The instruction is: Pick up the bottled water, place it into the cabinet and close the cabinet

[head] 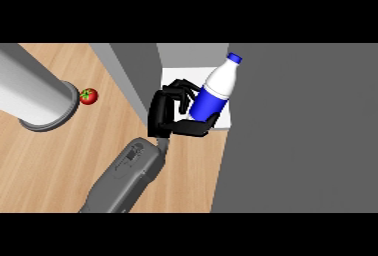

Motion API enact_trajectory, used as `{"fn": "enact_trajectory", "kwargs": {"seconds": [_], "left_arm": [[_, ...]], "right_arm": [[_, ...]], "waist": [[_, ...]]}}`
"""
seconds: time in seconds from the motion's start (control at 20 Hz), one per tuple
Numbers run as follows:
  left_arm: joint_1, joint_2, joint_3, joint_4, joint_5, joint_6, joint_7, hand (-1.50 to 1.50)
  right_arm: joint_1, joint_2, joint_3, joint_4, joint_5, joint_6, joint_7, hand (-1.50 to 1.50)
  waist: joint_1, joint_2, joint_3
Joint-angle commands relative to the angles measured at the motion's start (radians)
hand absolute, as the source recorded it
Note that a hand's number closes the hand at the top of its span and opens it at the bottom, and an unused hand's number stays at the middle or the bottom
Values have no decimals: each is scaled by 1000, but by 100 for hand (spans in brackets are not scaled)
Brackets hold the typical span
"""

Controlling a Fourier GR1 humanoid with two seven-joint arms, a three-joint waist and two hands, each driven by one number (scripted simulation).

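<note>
The bottled water point(216, 92) has a white top, a blue cap and a blue lower half. It leans with its cap toward the upper right, over the pale shelf point(177, 74) inside the grey cabinet point(136, 75). My left hand point(166, 112) is curled round the bottle's lower blue part, thumb under its base and fingers on its left side. Its grey forearm point(125, 175) comes up from the lower edge. The cabinet's dark grey door point(303, 130) stands open and fills the right of the view. The right hand does not show.
A small red tomato point(88, 96) lies on the wooden counter point(52, 160) at the left. A thick grey cylinder point(33, 92) with a flared rim crosses the upper left corner, close to the tomato.
</note>
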State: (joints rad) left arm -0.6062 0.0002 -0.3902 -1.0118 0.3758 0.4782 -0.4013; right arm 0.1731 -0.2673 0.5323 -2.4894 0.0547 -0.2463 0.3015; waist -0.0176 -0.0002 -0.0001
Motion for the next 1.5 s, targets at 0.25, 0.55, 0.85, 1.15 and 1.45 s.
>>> {"fn": "enact_trajectory", "kwargs": {"seconds": [0.25, 0.55, 0.85, 1.15, 1.45], "left_arm": [[-181, 0, 57, 231, 121, 19, 11, 150], [-257, 0, 49, 369, 198, 105, -49, 150], [-352, 0, 91, 574, 194, 120, -139, 150], [-432, 0, 113, 697, 185, 192, -204, 150], [-463, 0, 103, 803, 151, 192, -229, 150]], "right_arm": [[79, -27, 5, -124, 11, 23, 0, -150], [122, -31, -15, -111, -23, 25, -28, -150], [122, -37, -14, -118, -47, 48, -34, -150], [128, -42, -28, -73, -69, 84, -99, -150], [187, -58, -57, -98, -94, 110, -136, -150]], "waist": [[-9, 2, 0], [-19, 5, 0], [-34, 11, -1], [-54, 19, -1], [-55, 16, 0]]}}
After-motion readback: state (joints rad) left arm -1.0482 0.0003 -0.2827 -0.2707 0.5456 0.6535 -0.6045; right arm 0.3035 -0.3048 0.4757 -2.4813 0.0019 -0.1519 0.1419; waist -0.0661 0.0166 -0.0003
